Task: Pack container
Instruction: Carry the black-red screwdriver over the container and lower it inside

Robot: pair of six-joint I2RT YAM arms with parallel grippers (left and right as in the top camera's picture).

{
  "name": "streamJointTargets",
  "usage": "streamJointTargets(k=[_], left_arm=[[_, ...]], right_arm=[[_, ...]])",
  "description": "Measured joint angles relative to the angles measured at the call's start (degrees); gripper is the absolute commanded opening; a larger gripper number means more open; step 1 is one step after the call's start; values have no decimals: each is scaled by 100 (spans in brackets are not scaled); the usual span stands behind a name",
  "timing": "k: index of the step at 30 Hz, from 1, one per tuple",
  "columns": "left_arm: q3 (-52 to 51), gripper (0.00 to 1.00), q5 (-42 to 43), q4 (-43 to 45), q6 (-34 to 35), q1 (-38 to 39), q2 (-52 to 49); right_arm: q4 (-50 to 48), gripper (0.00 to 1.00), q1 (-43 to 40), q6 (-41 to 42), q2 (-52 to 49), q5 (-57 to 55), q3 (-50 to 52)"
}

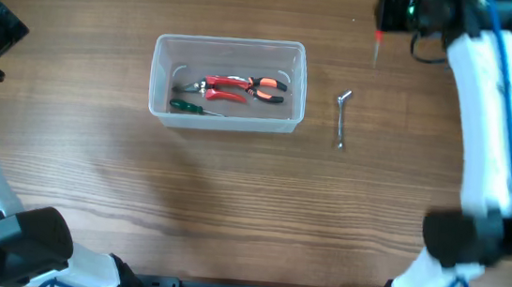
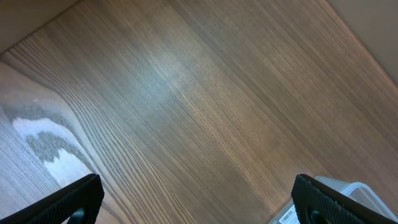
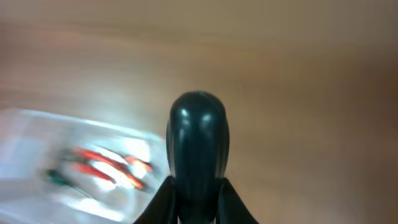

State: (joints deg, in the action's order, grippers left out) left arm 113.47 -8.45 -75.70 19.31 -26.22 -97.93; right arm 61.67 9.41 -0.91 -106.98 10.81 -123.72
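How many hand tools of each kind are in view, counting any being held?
Pliers: 2, red-handled pliers and orange-and-black pliers, in the container.
Screwdrivers: 1, green-handled screwdriver, in the container.
Wrenches: 1, metal wrench, on the table right of the container.
Other: 1, dark-handled tool, gripped by the right end effector.
Total: 5.

The container (image 1: 231,40) is a clear plastic rectangular bin with rounded corners and a rim. It stands upright and open-topped on the wooden worktop (image 1: 231,207), a little left of the middle and toward the far side, with its long sides running left to right. Inside lie red-handled pliers (image 1: 228,86) and orange-and-black pliers, overlapping, and a green-handled screwdriver (image 1: 192,107) by the near wall. The right wrist view shows the bin only as a blur.
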Motion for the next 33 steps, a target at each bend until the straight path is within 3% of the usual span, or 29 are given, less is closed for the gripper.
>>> streamJointTargets(k=[4,7,12,17,24,30,33], left_arm=[[0,100,0,0,0,0,0],[0,100,0,-2,0,0,0],[0,100,0,0,0,0,0],[0,100,0,-2,0,0,0],[0,100,0,0,0,0,0],[0,100,0,0,0,0,0],[0,100,0,0,0,0,0]], right_arm=[[-219,4,1036,-1198,901,463,-232],[-131,4,1764,-2210,1016,669,-234],[208,4,2645,-4131,367,756,122],[251,4,2973,-5722,-844,669,468],[35,4,2813,-6422,-2286,345,520],[-79,4,2712,-6496,-2767,275,520],[-92,29,2699,-6454,-2855,260,520]])
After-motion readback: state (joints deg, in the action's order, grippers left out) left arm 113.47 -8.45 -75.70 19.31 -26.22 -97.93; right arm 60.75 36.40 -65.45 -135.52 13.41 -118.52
